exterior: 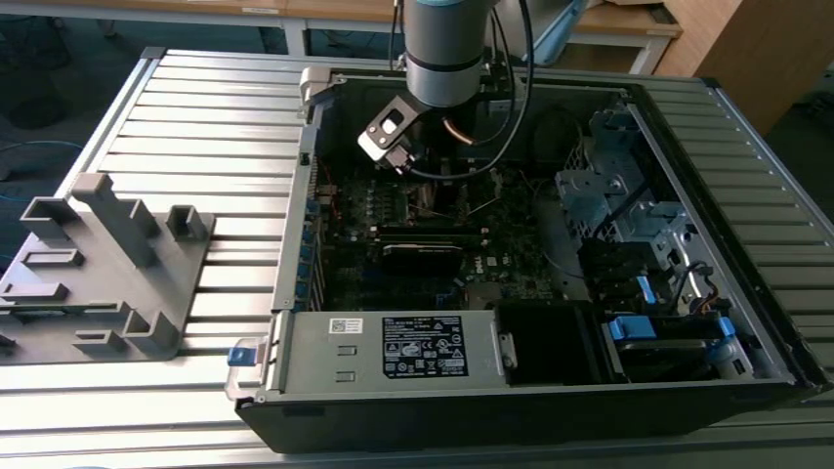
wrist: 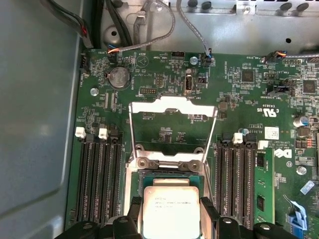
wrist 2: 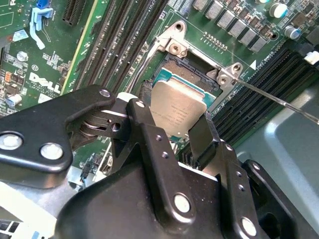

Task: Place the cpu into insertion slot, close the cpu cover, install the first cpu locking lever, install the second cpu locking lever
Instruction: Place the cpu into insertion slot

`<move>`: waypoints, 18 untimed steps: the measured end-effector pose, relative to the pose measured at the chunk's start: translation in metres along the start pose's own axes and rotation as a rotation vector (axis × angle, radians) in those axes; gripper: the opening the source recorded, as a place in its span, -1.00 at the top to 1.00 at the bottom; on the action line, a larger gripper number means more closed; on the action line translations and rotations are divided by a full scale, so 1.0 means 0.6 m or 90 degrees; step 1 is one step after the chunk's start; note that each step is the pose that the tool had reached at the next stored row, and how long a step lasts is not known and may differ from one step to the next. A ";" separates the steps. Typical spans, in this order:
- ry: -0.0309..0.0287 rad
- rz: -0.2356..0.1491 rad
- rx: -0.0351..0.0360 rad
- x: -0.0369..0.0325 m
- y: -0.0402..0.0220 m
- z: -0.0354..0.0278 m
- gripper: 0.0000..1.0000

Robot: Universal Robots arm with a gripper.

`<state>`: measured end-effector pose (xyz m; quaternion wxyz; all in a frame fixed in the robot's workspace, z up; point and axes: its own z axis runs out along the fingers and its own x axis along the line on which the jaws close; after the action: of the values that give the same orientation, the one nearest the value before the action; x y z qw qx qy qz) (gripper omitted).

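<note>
Clamping cpu (wrist: 171,204) by two edges, tool (wrist: 171,215) over insertion slot (wrist: 169,178); cpu cover (wrist: 172,105) open, memory slots (wrist: 99,179) flanking.

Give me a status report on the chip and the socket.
Gripper shut on chip, over the socket. Cover open. Nothing blocking the socket.

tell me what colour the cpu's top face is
The cpu face is dull silver-grey metal, clearest in the first wrist view.
</note>
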<state>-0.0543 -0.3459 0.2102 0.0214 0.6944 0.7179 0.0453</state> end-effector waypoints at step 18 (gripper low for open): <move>-0.0004 0.006 -0.0004 0.000 -0.001 0.007 -0.08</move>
<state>-0.0544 -0.3457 0.2060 0.0216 0.6980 0.7144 0.0454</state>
